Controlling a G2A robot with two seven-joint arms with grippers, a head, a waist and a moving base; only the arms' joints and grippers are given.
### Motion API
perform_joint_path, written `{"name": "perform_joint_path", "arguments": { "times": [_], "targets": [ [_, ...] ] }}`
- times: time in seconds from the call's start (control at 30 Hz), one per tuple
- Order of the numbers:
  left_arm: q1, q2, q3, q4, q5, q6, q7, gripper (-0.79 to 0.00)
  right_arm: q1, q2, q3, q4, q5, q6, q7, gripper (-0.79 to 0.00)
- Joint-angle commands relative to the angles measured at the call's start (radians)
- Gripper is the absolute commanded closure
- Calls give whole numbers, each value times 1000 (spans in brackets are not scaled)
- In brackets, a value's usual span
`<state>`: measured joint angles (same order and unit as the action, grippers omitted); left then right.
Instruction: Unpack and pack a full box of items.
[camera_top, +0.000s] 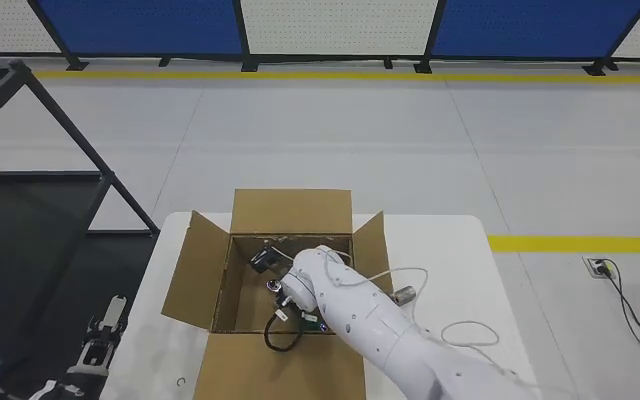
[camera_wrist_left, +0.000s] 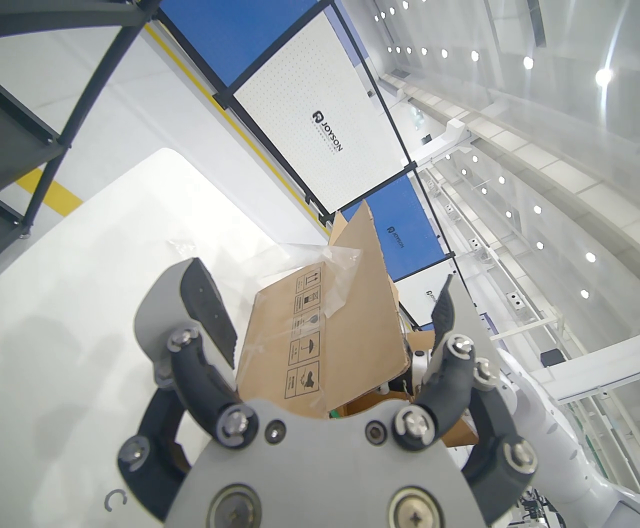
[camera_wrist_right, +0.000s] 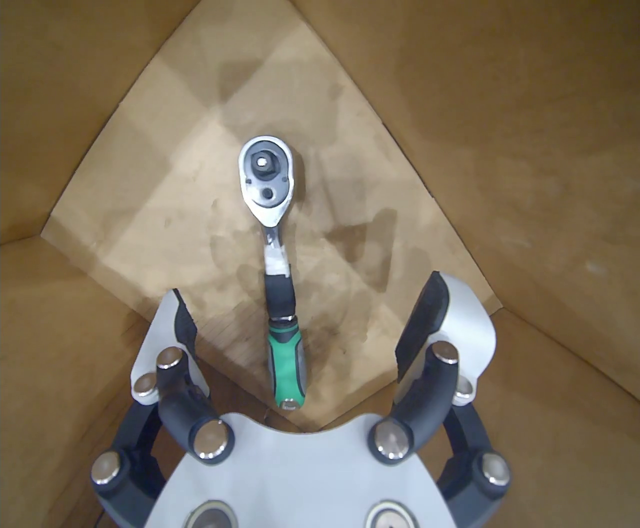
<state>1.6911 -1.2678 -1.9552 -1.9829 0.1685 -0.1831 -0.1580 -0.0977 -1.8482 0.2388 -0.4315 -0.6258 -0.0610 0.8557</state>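
An open cardboard box (camera_top: 292, 210) stands on the white table (camera_top: 440, 250), flaps spread outward. My right arm (camera_top: 340, 310) reaches down into it. Inside, a ratchet wrench (camera_wrist_right: 277, 272) with a chrome head and a green and black handle lies flat on the box floor (camera_wrist_right: 150, 210). My right gripper (camera_wrist_right: 305, 287) hangs open just above the handle, one finger on each side and not touching it. My left gripper (camera_wrist_left: 325, 280) is open and holds nothing. It sits low by the table's near left corner (camera_top: 108, 318), facing the box's outer wall (camera_wrist_left: 320, 330).
A black metal rack (camera_top: 60, 150) stands left of the table. Clear plastic film (camera_wrist_left: 345, 270) clings to the box's outside. A black cable loop (camera_top: 280, 340) hangs at the box's near edge. A metal cylinder lies on the table right of the box.
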Motion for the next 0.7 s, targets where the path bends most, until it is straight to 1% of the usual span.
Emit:
{"name": "perform_joint_path", "arguments": {
  "times": [0.0, 0.27, 0.33, 0.53, 0.57, 0.6, 0.63, 0.67],
  "targets": [
    [0, 0, -2, 1, 1, 0, 1, -785, 1, -3, 2, 13, 2, -16, -7, -785],
    [4, 0, -3, 2, 6, -2, 8, -785, 1, -3, 2, 13, 2, -16, -7, -785],
    [6, -1, -2, 3, 6, -3, 10, -785, -16, -2, 0, 7, -16, -20, -24, -785],
    [13, -1, -13, 7, -3, -6, 20, -785, -37, -9, 4, 12, -42, -27, -3, -785],
    [14, -1, -15, 7, -3, -7, 20, -785, -38, -11, 5, 15, -45, -30, 0, -733],
    [15, -1, -17, 8, -4, -6, 20, -785, -39, -13, 7, 18, -49, -32, 2, -588],
    [15, -1, -17, 8, -5, -6, 20, -785, -39, -15, 9, 20, -52, -33, 3, -554],
    [15, -1, -18, 8, -5, -6, 19, -785, -39, -16, 10, 23, -56, -35, 5, -409]
  ]
}}
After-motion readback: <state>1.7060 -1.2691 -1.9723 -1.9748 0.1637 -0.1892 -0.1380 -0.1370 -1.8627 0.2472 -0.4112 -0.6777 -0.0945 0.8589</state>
